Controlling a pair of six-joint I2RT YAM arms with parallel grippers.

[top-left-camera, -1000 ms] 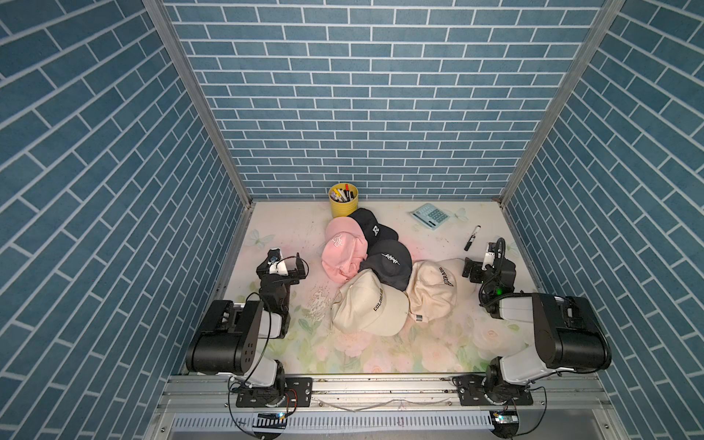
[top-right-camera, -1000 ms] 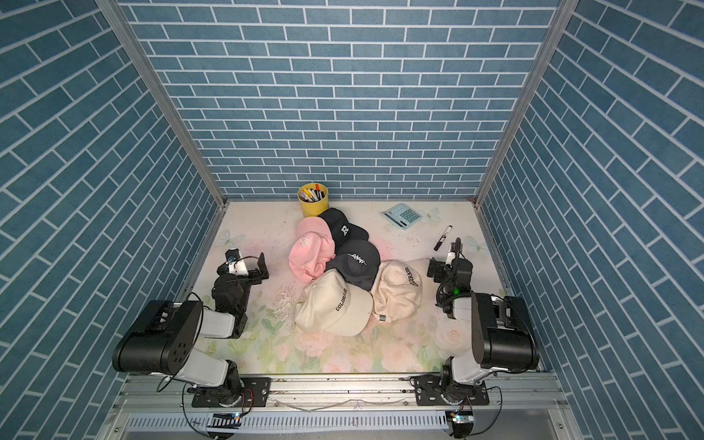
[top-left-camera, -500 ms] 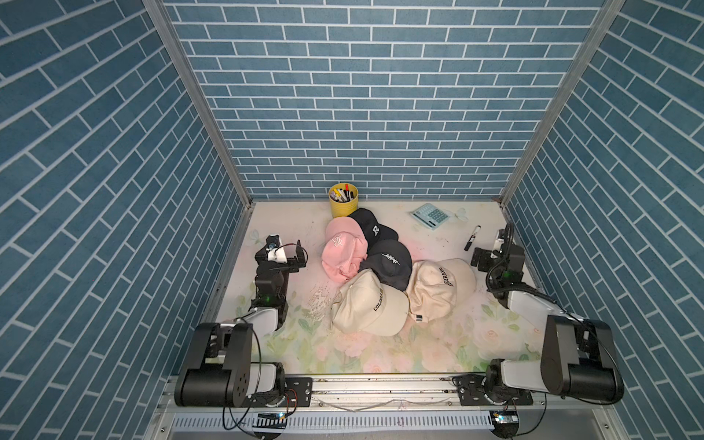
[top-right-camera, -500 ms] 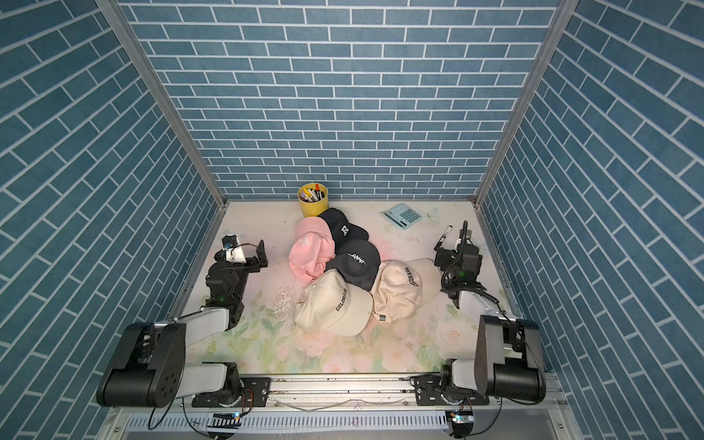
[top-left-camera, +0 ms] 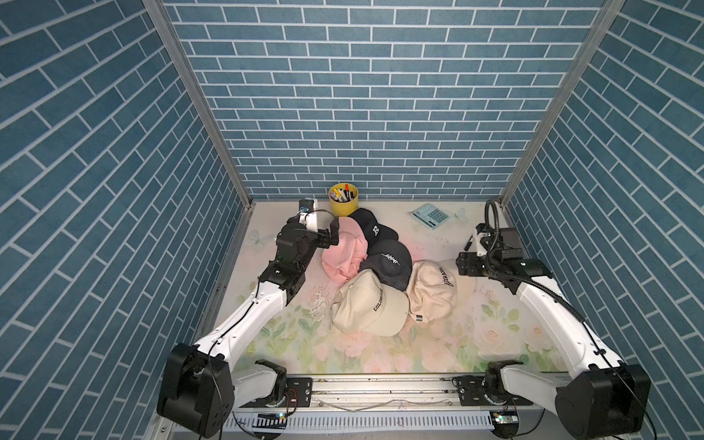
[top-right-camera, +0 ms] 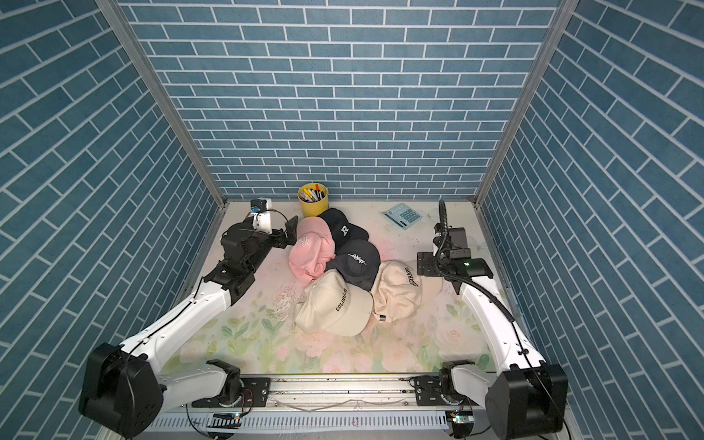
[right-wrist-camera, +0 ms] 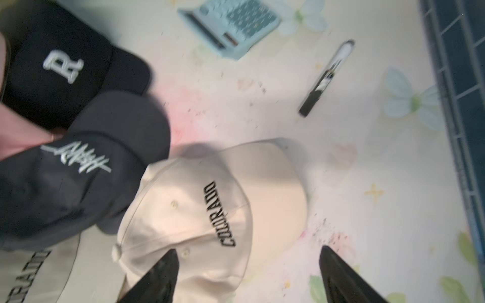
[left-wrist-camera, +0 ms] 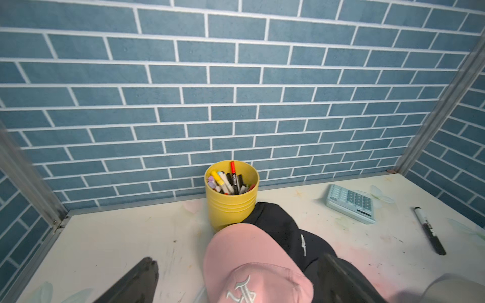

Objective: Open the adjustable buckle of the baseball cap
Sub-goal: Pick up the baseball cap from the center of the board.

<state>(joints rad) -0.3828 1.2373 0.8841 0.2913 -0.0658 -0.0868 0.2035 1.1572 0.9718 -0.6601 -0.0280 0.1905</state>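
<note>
In both top views the left arm (top-left-camera: 251, 312) reaches up from lower left, elbow bent, wrist level. The left gripper (top-left-camera: 330, 233) has its jaws spread beside the pink cap (top-left-camera: 343, 253) at centre-left. The right arm (top-left-camera: 548, 304) stretches up from lower right, with the right gripper (top-left-camera: 465, 263) turned toward centre near the brim of a cream cap (top-left-camera: 432, 291). That cap's buckle (top-left-camera: 418, 318) is at its lower edge, on the floral mat (top-left-camera: 495, 335). Left wrist view: fingers (left-wrist-camera: 139, 275) wide apart, pink cap low centre between them, yellow pen cup (left-wrist-camera: 231, 204) behind. Right wrist view is blurred — fingers parted over the cream cap, pinching nothing.
</note>
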